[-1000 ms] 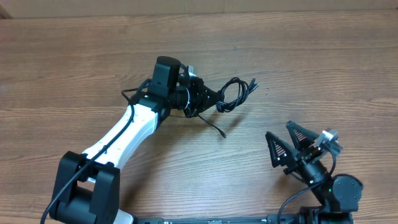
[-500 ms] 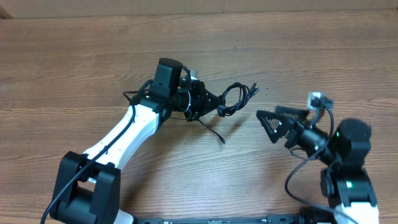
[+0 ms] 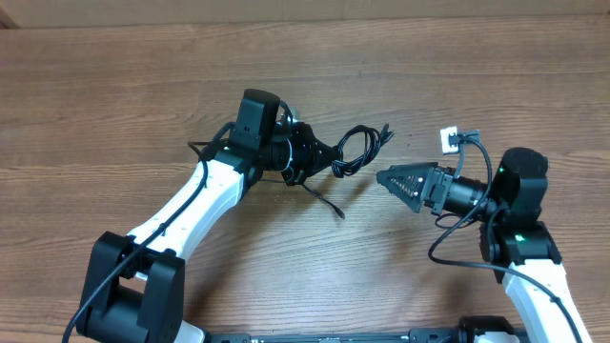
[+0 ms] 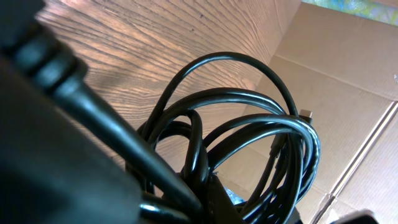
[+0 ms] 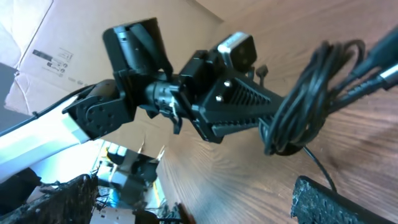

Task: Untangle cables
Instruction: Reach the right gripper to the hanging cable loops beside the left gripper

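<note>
The cables (image 3: 358, 149) are a bunch of thin black loops held well above the table, with one loose end (image 3: 332, 200) trailing down toward me. My left gripper (image 3: 321, 154) is shut on the bunch's left side. In the left wrist view the looped cables (image 4: 249, 124) fill the frame and the jaws are closed on them at the bottom edge. My right gripper (image 3: 384, 177) stands open to the right of the bunch, a short gap away and pointing left at it. The right wrist view shows the cables (image 5: 305, 99) hanging from the left gripper (image 5: 249, 109), between the wide-apart fingers (image 5: 336, 199).
The wooden table (image 3: 143, 105) carries nothing else. Cardboard lies along its near edge. The left arm's white link (image 3: 191, 205) crosses the front left. A small white connector (image 3: 449, 140) sits by the right wrist.
My right arm has swung from the front right corner up and left toward the cable bunch, jaws still wide. The left gripper and the bunch have hardly moved.
</note>
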Available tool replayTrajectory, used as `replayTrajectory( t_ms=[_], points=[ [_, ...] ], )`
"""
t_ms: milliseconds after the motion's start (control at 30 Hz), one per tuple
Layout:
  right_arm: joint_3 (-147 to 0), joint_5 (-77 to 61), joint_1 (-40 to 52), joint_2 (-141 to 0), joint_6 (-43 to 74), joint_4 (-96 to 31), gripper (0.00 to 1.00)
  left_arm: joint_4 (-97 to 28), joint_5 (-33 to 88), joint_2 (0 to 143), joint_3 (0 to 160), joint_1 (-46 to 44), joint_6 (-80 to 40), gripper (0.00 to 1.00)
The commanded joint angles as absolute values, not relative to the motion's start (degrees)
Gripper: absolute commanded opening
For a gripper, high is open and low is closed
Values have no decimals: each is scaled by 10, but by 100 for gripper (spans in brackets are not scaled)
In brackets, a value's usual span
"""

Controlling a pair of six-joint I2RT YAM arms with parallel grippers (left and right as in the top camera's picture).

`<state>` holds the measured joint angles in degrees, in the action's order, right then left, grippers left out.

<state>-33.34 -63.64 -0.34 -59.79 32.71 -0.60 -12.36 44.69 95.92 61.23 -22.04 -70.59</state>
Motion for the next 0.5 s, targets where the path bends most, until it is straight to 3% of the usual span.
replayTrajectory(
  t_ms=[0,167,467],
  points=[
    [-347,-613,-4,-610,335,-14,98,-126,444,960,628,-222,-680,4],
    [-347,-518,1,-624,334,-69,98,-156,443,960,628,-222,-679,4],
    [-347,-428,70,-663,335,-54,98,-156,411,960,628,-245,-700,4]
  ],
)
